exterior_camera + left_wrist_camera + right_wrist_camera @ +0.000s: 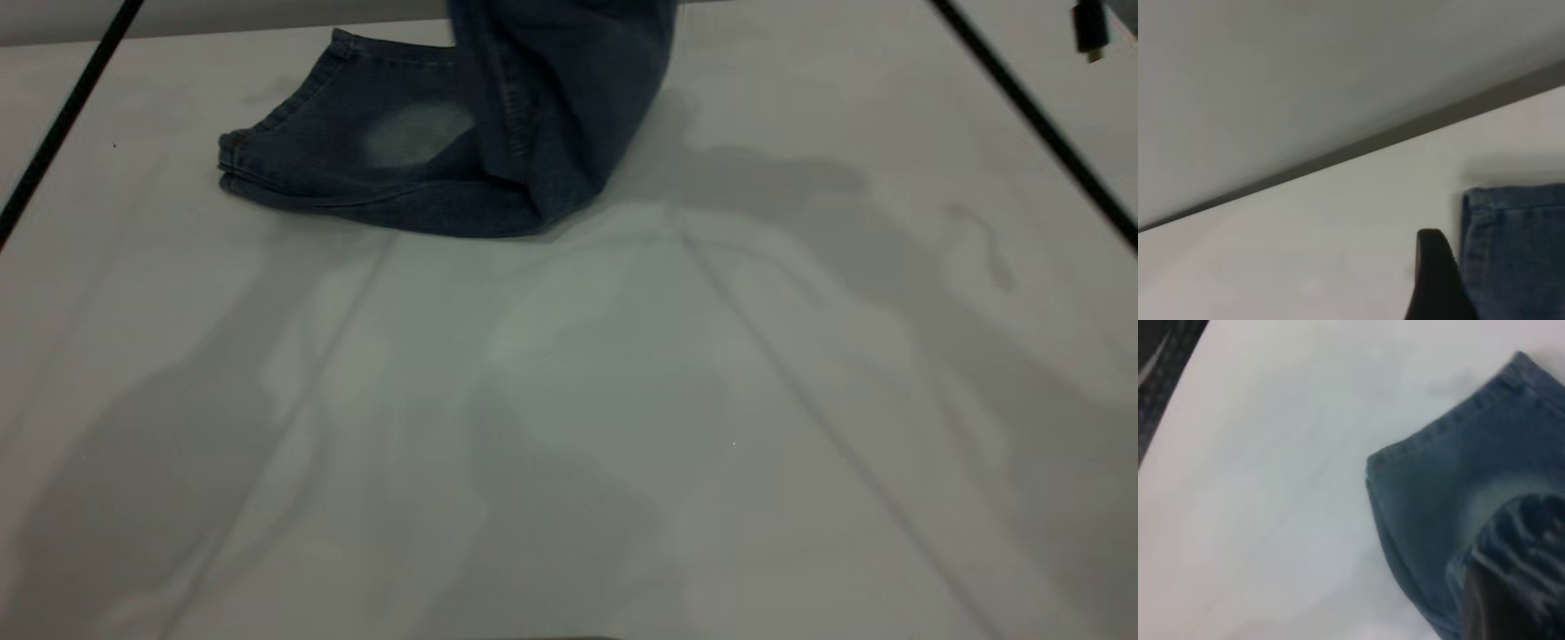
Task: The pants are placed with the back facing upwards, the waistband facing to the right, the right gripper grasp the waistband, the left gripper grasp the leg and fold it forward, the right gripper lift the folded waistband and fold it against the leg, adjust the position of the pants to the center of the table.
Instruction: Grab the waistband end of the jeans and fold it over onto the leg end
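Note:
The blue denim pants (427, 151) lie at the far side of the white table (569, 400), folded lengthwise with their hems (233, 169) to the left. A plain leg with a faded patch (413, 133) is on top, and the leg is hidden under it. The right part of the pants rises off the table and out of the exterior view's top. In the right wrist view my right gripper (1491, 600) is shut on the gathered waistband (1528, 527), above the faded denim (1438, 493). My left gripper (1437, 273) hovers beside a hem of the pants (1518, 247).
Black frame struts cross the table's left (62, 124) and right (1031, 116) corners. A small black device (1089, 31) hangs at the top right. The table's far edge (1358, 150) runs close behind the pants.

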`<state>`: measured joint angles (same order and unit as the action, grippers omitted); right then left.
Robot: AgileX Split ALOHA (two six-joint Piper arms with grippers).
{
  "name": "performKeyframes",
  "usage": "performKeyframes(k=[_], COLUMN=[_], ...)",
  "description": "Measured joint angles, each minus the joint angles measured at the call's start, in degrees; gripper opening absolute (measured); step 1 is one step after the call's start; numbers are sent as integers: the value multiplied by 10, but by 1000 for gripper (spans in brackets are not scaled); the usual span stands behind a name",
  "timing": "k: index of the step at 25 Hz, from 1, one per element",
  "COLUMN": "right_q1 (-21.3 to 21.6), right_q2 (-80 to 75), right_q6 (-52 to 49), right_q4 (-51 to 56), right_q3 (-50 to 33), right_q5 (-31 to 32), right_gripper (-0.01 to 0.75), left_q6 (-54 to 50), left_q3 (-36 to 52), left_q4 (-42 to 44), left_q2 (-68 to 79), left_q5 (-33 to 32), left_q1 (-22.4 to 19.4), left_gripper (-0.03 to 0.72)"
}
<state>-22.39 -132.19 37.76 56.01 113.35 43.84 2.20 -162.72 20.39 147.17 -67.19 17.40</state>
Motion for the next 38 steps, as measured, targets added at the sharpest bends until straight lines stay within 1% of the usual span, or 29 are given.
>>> performKeyframes(k=[4,6,10,12,14,15,17,19,20,22,23,25,28,33,35,38], right_q1=[-33,-46,-63,-67,-68,-68,-68,-68,-68,-68,-66,-60,-34,21,39,70], right_q2=[-41,-61,-90,-101,-112,-118,-127,-131,-133,-133,-133,-133,-127,-83,-63,-46], right_q6=[38,78,176,222,265,278,297,302,304,305,305,299,279,242,212,131], right_q4=[39,76,205,285,352,385,431,455,459,462,459,447,413,346,294,183], right_q3=[1,1,1,1,1,1,1,1,1,1,2,4,4,5,6,6], right_q5=[-46,-79,-130,-142,-146,-146,-146,-146,-146,-145,-141,-129,-106,-53,-32,-3], right_gripper=[45,45,52,75,125,168,269,400,463,565,606,648,654,605,594,588], left_q6=[0,0,0,-1,-1,-1,-1,-2,-2,-1,0,2,3,4,4,6], left_q3=[-13,-17,-18,-18,-18,-18,-18,-18,-18,-18,-18,-18,-18,-18,-18,-18], left_q4=[-26,-33,-37,-40,-42,-43,-52,-63,-70,-82,-86,-99,-115,-131,-138,-159], left_q2=[-19,-28,-33,-32,-32,-32,-32,-32,-32,-32,-32,-32,-32,-32,-32,-32], left_q5=[0,0,0,0,0,0,0,0,0,0,0,0,0,0,0,0], left_q1=[0,0,0,0,0,0,0,0,0,0,0,0,0,0,0,0], left_gripper=[412,412,412,412,412,412,412,412,412,412,412,412,412,412,412,412])
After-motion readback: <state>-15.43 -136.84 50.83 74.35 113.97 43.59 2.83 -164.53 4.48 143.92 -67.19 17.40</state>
